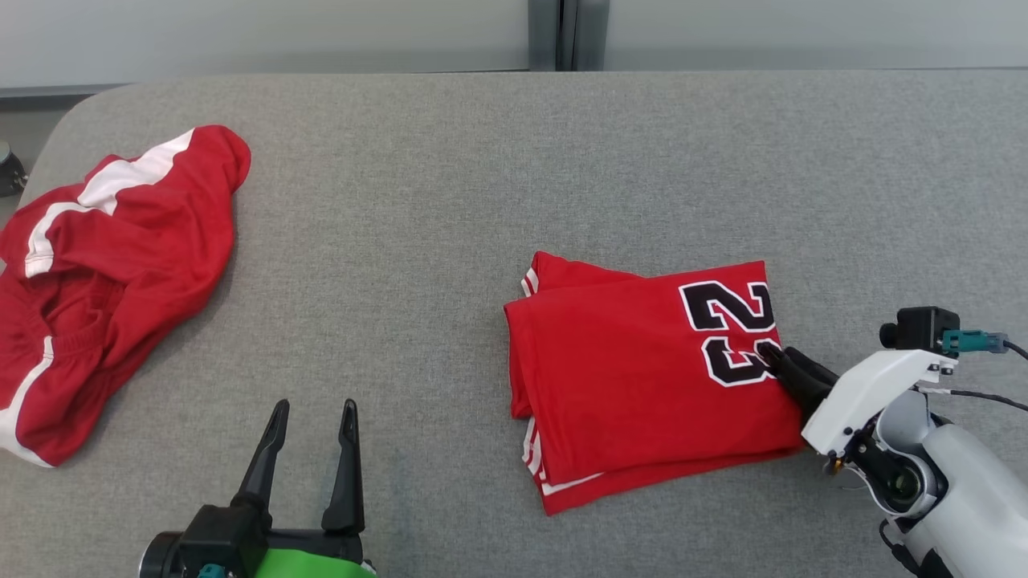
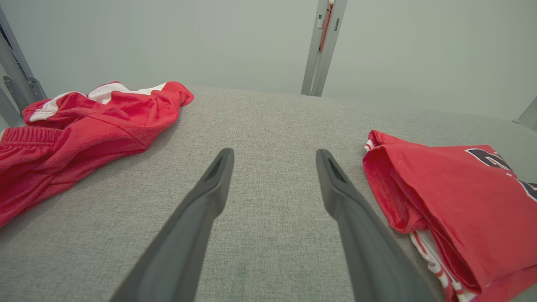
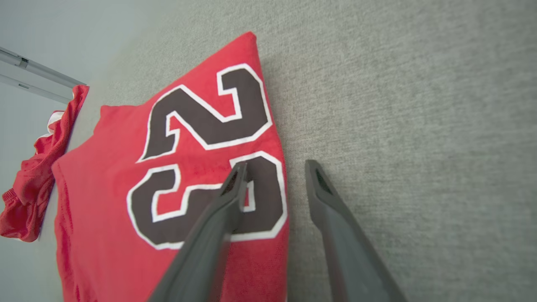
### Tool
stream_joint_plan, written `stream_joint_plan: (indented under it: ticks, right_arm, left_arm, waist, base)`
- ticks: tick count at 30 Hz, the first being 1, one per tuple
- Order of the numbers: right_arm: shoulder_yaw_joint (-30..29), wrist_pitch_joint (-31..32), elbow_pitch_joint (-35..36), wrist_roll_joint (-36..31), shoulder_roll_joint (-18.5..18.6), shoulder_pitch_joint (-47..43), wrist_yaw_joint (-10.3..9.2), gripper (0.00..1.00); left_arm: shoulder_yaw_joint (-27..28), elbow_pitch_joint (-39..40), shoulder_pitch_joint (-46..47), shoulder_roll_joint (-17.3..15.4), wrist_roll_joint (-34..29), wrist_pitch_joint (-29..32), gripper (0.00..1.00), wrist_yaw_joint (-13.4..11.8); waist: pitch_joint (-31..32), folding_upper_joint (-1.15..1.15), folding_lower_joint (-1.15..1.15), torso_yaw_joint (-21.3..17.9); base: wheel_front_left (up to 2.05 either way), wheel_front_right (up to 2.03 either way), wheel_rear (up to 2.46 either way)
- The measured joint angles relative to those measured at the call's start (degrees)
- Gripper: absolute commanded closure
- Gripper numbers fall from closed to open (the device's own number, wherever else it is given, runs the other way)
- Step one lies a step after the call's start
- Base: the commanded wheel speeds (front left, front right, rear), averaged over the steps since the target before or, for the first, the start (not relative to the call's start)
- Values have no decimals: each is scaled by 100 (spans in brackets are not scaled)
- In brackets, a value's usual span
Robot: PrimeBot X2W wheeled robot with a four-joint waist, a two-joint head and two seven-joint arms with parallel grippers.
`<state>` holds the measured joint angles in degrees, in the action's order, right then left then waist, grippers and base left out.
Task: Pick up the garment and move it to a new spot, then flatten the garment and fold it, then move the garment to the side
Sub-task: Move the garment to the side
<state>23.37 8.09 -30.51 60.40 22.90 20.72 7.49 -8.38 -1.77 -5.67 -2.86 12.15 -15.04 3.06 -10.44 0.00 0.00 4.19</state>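
The garment is a red jersey with a black and white number, lying folded into a rectangle on the grey padded table, right of the middle. My right gripper lies low at its right edge with the jaws apart. In the right wrist view the right gripper straddles that edge of the garment: one finger lies over the number, the other over bare table. My left gripper stands open near the front edge, left of the garment. The left gripper has nothing between its fingers.
A second red piece of clothing with white stripes lies crumpled at the table's left end, also seen as the crumpled red clothing in the left wrist view. The grey table ends at a pale wall with a metal post.
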Motion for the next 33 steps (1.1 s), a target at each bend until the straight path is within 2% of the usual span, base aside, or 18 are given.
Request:
stream_joint_plan:
  ticks: [1, 5, 14, 22, 33]
  right_arm:
    - [31, 41, -21, 66, -34, 46, 0, 100]
    - [241, 58, 5, 136, -21, 183, 0, 100]
    - [200, -527, -186, -599, 658, 805, 5, 100]
    - [-359, -901, -375, -1085, 1249, 1471, 5, 100]
    - [-1252, -901, -895, -1594, 1835, 2481, 4, 100]
  left_arm:
    - [2, -1, 15, 0, 0, 0, 0, 5]
    - [-4, 44, 76, 0, -2, 1, 0, 30]
    - [-105, 337, 448, 1, -233, 0, 0, 210]
    - [-60, 876, 656, -44, -417, -1, 0, 357]
    - [-172, 1567, 1004, -396, -469, -1, 0, 423]
  waist:
    - [-38, 0, 0, 3]
    - [-192, 0, 0, -12]
    - [-688, 0, 0, -258]
    - [-1256, 0, 0, -742]
    - [-2275, 0, 1, -1184]
  base:
    - [0, 0, 0]
    - [0, 0, 0]
    - [0, 0, 0]
    - [0, 0, 0]
    - [0, 0, 0]
